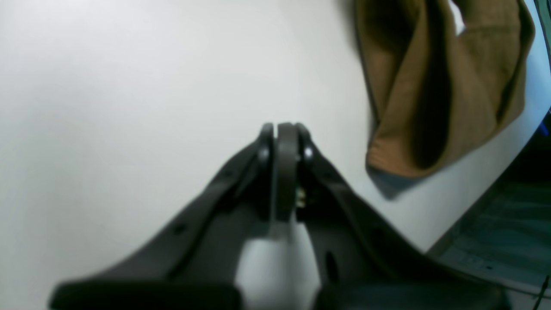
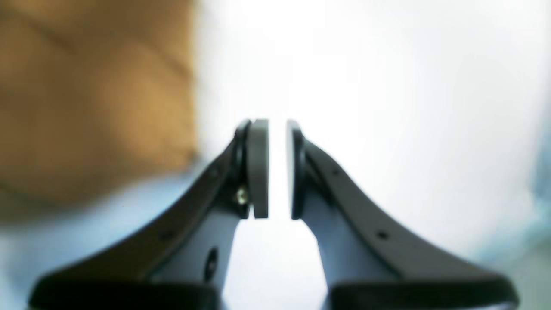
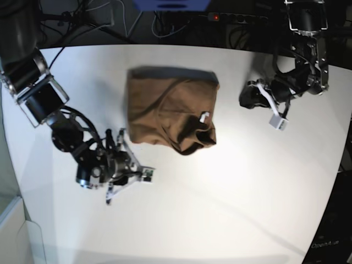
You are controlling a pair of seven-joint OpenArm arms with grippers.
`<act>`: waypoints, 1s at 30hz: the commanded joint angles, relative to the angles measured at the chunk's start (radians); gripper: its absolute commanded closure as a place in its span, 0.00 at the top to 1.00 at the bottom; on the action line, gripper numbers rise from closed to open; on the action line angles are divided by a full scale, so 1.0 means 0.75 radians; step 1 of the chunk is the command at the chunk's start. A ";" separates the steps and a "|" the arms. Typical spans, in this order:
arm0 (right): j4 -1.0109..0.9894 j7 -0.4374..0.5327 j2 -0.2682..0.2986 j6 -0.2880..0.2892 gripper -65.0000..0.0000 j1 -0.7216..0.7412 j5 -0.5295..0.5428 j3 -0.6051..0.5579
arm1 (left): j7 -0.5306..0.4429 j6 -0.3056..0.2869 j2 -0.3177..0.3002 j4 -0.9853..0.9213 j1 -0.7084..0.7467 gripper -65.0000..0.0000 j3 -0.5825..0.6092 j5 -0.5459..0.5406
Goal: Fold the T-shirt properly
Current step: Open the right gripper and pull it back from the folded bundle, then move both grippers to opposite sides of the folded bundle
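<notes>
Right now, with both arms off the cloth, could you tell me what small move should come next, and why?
Probably bring the right gripper to the T-shirt's near rumpled corner. The shirt lies folded on the white table, but that corner by the tag is bunched and untidy. Both grippers are empty; the right one stands slightly open, the left gripper shut.

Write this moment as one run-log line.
T-shirt: folded, on table | left claw: shut, empty | right claw: slightly open, empty

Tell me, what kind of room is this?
Probably a robot lab or workshop: two black robot arms stand over a bare white table, a tan-brown cotton T-shirt lies on it, and tangled cables run behind.
</notes>
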 commanded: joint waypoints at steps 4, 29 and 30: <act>0.016 0.029 0.078 -0.006 0.08 0.020 -0.091 0.142 | 0.084 0.032 -0.012 0.007 0.019 0.03 0.028 0.095; 0.016 0.156 -0.047 -0.006 0.08 -0.348 -0.158 0.351 | 0.212 0.032 -0.186 0.211 0.066 0.03 0.570 0.163; 0.016 0.156 -0.049 -0.006 0.08 -0.358 -0.158 0.351 | 0.210 0.032 -0.169 0.209 0.050 0.03 0.590 0.163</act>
